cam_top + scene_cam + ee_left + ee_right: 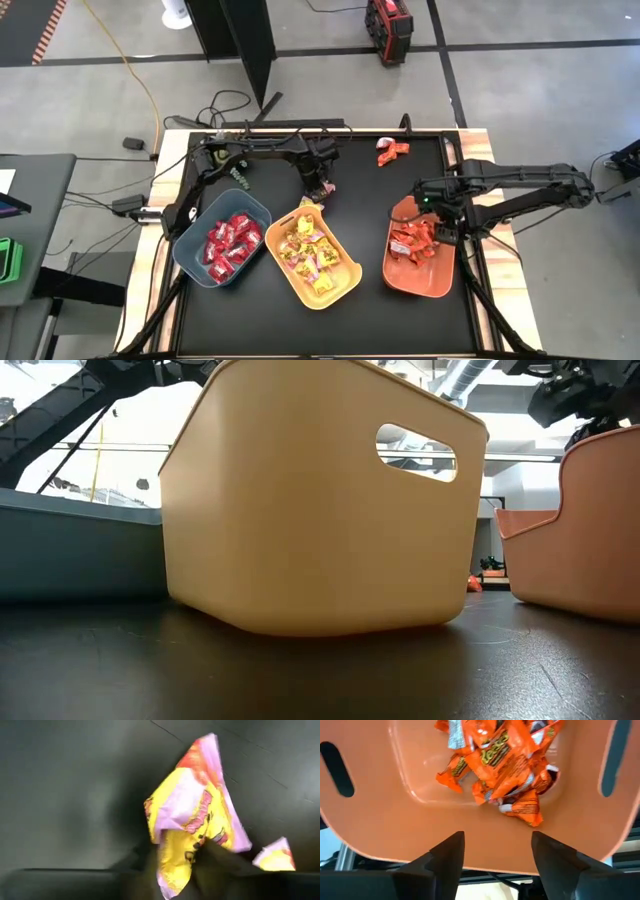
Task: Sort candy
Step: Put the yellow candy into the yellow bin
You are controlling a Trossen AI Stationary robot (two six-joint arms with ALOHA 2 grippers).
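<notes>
My left gripper (322, 188) points down at the black table just beyond the yellow bin's far end (300, 212). It is shut on a yellow candy with pink marks (192, 810). A second yellow candy (275, 857) lies beside it on the table. My right gripper (497, 847) hangs open over the orange bin's rim (470, 842), with nothing between its fingers. Below it, orange-red candies (495, 760) lie piled in that bin. Deep red candies (230, 240) fill the blue-grey bin, and yellow ones (308, 250) fill the yellow bin. Some orange-red candies lie loose at the far side. My left gripper pinches one end of the yellow candy's wrapper (175, 862) between its two fingers. The fingers come from above, pointing down. The rest of the wrapper stands out crumpled beyond the fingertips. Whether the candy still rests on the table does not show.
The blue-grey bin (190, 262), yellow bin (345, 288) and orange bin (440, 288) stand in a row along the near half of the table. A green sprig (240, 178) lies at the far left. Bare black table lies between the bins and the far edge.
</notes>
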